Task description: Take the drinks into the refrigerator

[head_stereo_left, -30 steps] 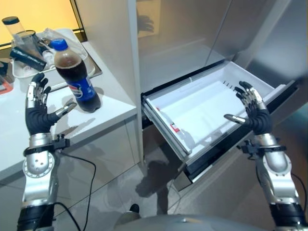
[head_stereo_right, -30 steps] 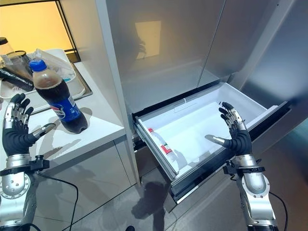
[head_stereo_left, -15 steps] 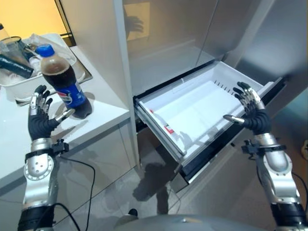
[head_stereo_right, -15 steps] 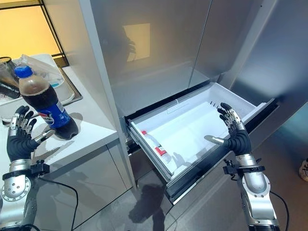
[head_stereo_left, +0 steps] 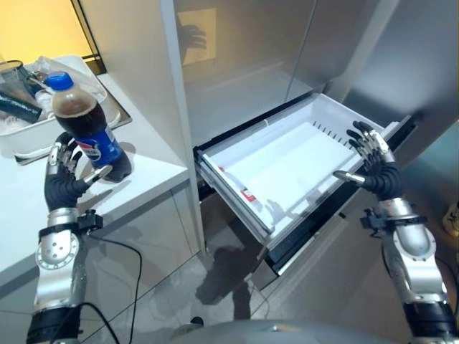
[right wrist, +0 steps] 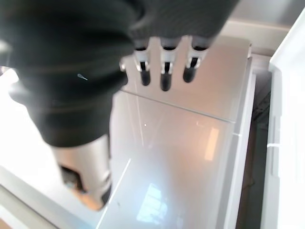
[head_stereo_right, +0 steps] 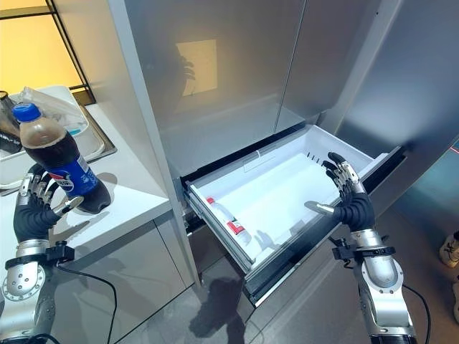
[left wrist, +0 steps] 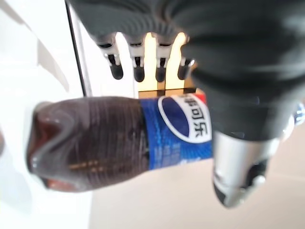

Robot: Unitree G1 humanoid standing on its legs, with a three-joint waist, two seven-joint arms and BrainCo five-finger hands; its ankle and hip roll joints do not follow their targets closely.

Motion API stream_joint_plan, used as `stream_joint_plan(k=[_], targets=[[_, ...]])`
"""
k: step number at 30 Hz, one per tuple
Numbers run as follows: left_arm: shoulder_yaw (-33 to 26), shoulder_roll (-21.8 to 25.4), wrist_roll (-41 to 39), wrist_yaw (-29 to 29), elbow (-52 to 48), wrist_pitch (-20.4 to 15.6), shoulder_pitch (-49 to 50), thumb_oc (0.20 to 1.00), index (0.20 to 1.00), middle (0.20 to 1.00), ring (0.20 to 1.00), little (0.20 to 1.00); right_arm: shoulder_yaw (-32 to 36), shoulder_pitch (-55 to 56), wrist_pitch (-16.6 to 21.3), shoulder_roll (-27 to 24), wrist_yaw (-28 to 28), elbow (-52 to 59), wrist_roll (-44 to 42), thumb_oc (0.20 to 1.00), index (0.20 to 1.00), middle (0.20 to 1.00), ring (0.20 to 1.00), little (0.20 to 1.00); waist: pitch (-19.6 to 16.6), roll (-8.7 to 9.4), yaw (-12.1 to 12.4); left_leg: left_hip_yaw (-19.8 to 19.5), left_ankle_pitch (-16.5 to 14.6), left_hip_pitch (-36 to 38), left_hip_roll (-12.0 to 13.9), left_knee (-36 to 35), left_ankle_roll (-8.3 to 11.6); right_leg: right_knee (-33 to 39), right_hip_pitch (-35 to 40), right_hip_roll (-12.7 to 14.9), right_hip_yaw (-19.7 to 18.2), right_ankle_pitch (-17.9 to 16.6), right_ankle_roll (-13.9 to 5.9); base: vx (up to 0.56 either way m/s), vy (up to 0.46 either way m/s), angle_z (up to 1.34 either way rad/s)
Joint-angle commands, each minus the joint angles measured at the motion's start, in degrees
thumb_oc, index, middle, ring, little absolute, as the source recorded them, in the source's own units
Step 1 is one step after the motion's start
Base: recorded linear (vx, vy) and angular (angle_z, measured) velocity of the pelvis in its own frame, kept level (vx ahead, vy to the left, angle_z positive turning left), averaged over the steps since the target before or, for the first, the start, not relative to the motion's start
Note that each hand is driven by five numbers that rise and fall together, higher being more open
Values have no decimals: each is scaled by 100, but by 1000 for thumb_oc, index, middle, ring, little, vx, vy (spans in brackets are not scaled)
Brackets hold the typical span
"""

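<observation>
A cola bottle (head_stereo_left: 84, 127) with a blue cap and blue label stands upright on the white counter (head_stereo_left: 147, 170) at the left. My left hand (head_stereo_left: 63, 185) is open right in front of it, fingers straight, thumb pointing at its base. In the left wrist view the bottle (left wrist: 95, 143) lies between the straight fingers and the thumb of that hand (left wrist: 228, 52). The fridge's white drawer (head_stereo_left: 290, 161) is pulled out. A small bottle with a red label (head_stereo_right: 229, 223) lies in its near left corner. My right hand (head_stereo_left: 378, 170) hovers open over the drawer's front right corner.
A white tray (head_stereo_left: 34, 143) with containers and a plastic bag stands at the counter's back left. Tall steel fridge doors (head_stereo_right: 237, 64) rise behind the drawer. The drawer juts out over the grey floor. A person's shoe (head_stereo_right: 450, 251) shows at the right edge.
The camera has shifted. My left hand has moved down close to the cola bottle. My right hand has stayed open over the drawer.
</observation>
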State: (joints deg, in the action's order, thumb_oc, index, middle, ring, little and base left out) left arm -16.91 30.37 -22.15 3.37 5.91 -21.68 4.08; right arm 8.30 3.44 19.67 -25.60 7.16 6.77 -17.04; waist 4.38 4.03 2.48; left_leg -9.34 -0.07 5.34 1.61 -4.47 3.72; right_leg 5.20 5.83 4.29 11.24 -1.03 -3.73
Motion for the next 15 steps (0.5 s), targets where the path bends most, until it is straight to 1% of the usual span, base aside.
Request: stream_joint_plan(k=[1, 15], targets=[[127, 407, -199, -88, 302, -139, -451, 1000, 1000, 1000, 1000, 1000, 122, -337, 171, -264, 13, 473, -265, 1000, 1000, 1000, 1000, 1000, -143, -14, -52, -373, -205, -89, -315, 70, -440, -746, -40, -67, 197, 526, 11, 0, 0, 0], [423, 640, -47, -5, 828, -48, -896, 1000, 1000, 1000, 1000, 1000, 14, -332, 151, -220, 74, 538, -350, 1000, 1000, 1000, 1000, 1000, -183, 22, -169, -301, -193, -40, -304, 12, -432, -655, -4, -77, 115, 457, -2, 1, 2, -2]])
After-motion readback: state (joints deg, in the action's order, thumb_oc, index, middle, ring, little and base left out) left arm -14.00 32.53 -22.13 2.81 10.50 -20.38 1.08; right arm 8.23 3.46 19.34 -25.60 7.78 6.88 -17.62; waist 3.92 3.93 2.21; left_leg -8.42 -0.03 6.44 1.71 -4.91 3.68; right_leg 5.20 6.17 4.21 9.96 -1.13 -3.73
